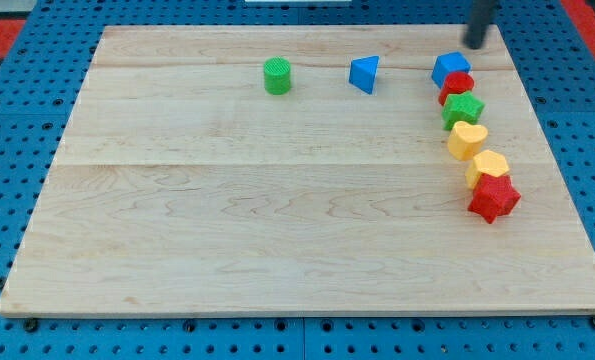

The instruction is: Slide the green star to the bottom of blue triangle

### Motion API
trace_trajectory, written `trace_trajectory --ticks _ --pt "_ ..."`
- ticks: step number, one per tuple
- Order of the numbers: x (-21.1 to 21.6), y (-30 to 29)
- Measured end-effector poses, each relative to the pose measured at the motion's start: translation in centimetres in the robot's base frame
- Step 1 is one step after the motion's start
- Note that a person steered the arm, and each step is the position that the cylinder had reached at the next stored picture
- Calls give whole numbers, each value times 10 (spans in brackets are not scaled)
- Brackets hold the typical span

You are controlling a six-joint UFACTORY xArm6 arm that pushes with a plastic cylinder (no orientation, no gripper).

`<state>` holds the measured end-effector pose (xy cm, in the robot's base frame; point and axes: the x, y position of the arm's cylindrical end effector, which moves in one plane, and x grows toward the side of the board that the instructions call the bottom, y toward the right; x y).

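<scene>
On a pale, streaky-grained wooden board (277,230) over a blue perforated base (17,340) lie a green cylinder block (277,76), a blue triangle block (365,73), a blue cube-like block (447,67), a red round block (458,85), a green star block (464,109), a yellow heart block (467,140), a yellow hexagonal block (488,165) and a red star block (493,197).

No readable text, label or number anywhere.

Wooden board (277,230) on blue pegboard (17,90)

My tip (474,46) at view's top right (rod blurred, slightly tilted).
</scene>
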<state>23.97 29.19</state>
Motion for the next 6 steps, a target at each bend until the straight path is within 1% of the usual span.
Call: trace_trajectory --ticks 1,2,4,5,6 --pt "64 35" --pt "120 24" --pt "138 -68" --pt "131 -158" --pt "128 -182"
